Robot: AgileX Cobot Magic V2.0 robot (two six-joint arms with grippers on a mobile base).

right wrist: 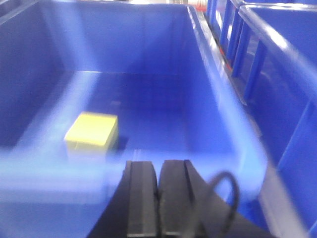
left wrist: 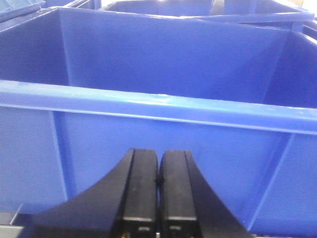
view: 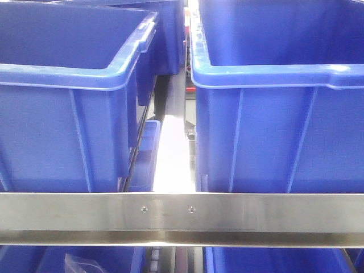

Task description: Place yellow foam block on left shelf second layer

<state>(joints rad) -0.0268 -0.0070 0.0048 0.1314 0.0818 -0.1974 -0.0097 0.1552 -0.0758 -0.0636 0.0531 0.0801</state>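
Observation:
The yellow foam block (right wrist: 92, 130) lies on the floor of a blue bin (right wrist: 148, 99) in the right wrist view, left of centre near the front wall. My right gripper (right wrist: 158, 166) is shut and empty, just outside the bin's blurred front rim, to the right of the block. My left gripper (left wrist: 158, 153) is shut and empty, facing the front wall of another blue bin (left wrist: 158, 148) just below its rim. Neither gripper shows in the front view.
The front view shows two large blue bins side by side, left (view: 62, 131) and right (view: 278, 131), on a shelf behind a steel rail (view: 182, 213). A narrow gap (view: 173, 153) runs between them. More blue bins (right wrist: 277, 74) stand to the right in the right wrist view.

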